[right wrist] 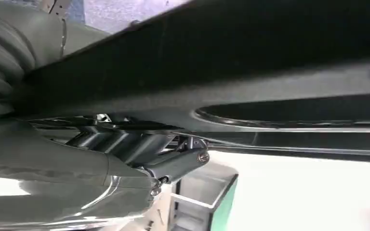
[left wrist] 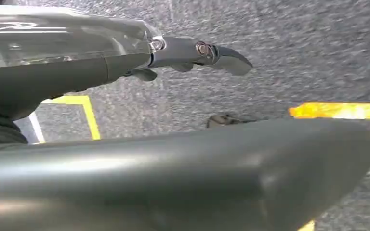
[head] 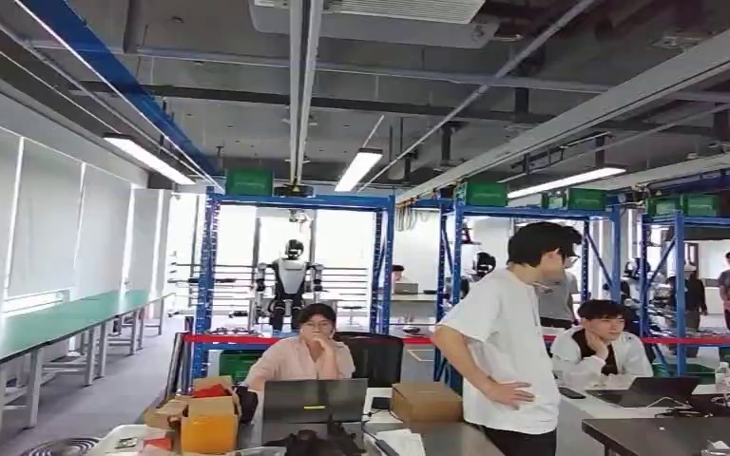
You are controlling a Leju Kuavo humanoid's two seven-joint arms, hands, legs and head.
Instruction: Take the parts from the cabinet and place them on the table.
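Hands (left wrist: 192, 53) empty, above floor (left wrist: 294, 57).

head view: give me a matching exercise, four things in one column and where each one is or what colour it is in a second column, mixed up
Things:
1. standing person in a white t-shirt
2. cardboard box
3. open laptop
4. humanoid robot

Places or colours:
A. far back, between the blue rack posts
B. brown, on the desk beside the standing person
C. dark, in front of the seated person in pink
D. right of centre, with a hand on the hip

Pairs: 1-D, 2-B, 3-C, 4-A
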